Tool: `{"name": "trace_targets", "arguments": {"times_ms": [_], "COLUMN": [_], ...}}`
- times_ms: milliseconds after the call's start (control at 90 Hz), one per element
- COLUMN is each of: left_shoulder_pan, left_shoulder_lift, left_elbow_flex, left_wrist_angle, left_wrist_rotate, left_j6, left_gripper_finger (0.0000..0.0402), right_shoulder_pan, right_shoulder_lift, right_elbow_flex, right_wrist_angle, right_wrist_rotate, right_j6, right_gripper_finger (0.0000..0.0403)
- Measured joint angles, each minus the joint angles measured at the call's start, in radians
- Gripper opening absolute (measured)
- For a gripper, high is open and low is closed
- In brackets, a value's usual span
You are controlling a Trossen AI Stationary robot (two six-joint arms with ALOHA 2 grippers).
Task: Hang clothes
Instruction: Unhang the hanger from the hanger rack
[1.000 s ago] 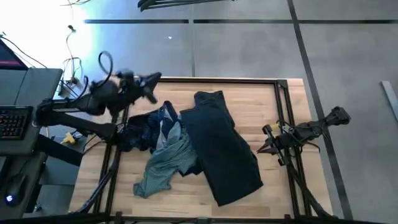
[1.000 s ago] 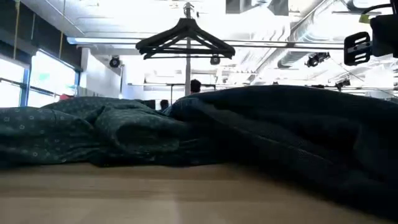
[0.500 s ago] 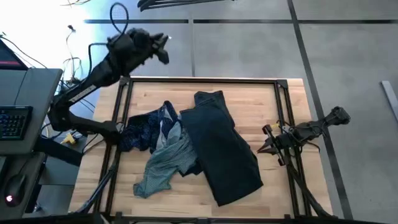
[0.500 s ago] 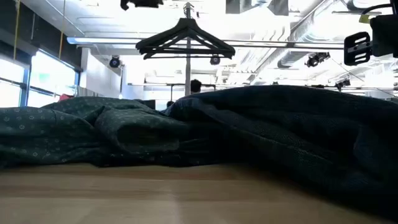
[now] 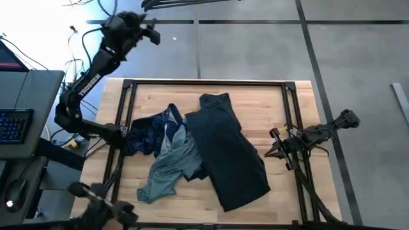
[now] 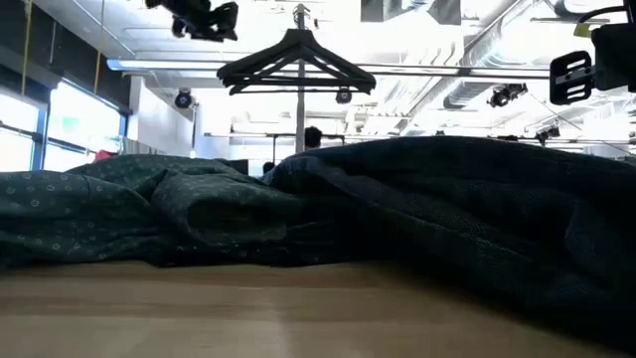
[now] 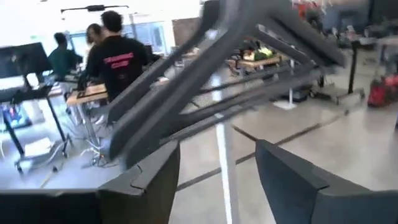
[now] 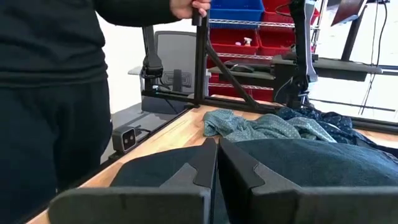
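Note:
Three clothes lie in a heap on the wooden table: black trousers (image 5: 227, 150) in the middle, a navy dotted shirt (image 5: 148, 131) at the left, and a teal shirt (image 5: 167, 167) partly under the trousers' left edge. In the low view the trousers (image 6: 477, 199) and the dotted shirt (image 6: 119, 209) fill the foreground. Dark hangers (image 6: 296, 62) hang from a rail beyond the far edge. My left gripper (image 5: 152, 33) is raised high past the far left corner, open, with the hangers (image 7: 205, 68) just ahead of it in the left wrist view. My right gripper (image 5: 271, 151) waits shut at the right edge.
A black frame (image 5: 204, 82) runs around the table. A person (image 8: 56, 93) stands at the near left corner with a hand (image 8: 189, 7) on a frame post. A desk with a keyboard (image 5: 14, 124) stands left of the table.
My left gripper has risen from above the table's far left part and gone up and past the far edge, toward the hangers. The clothes have not moved. Something blurred has come into the high view at the near left corner.

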Motion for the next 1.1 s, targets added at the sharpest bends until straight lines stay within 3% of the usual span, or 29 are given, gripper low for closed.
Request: {"name": "trace_targets", "arguments": {"times_ms": [178,389,611,822,1100], "left_shoulder_pan": [0.068,0.09,0.126,0.164,0.178], "left_shoulder_lift": [0.042,0.119,0.199,0.248,0.256], "left_elbow_flex": [0.0,-0.001,-0.001,0.0,-0.001], "left_wrist_angle": [0.042,0.053,0.131,0.274,0.294], "left_wrist_rotate": [0.036,-0.063,-0.065,0.098,0.343], "left_j6": [-0.039,-0.051,-0.071,-0.103,-0.122], "left_gripper_finger": [0.0211,0.0216,0.0217,0.0217,0.0216], "right_shoulder_pan": [0.0,0.0,0.0,0.0,0.0], "right_shoulder_lift": [0.0,0.0,0.0,0.0,0.0], "right_elbow_flex": [0.0,0.0,0.0,0.0,0.0], "right_wrist_angle": [0.0,0.0,0.0,0.0,0.0], "right_wrist_rotate": [0.0,0.0,0.0,0.0,0.0], "right_j6": [0.0,-0.001,0.0,-0.001,0.0], "right_gripper_finger": [0.0,0.0,0.0,0.0,0.0]}}
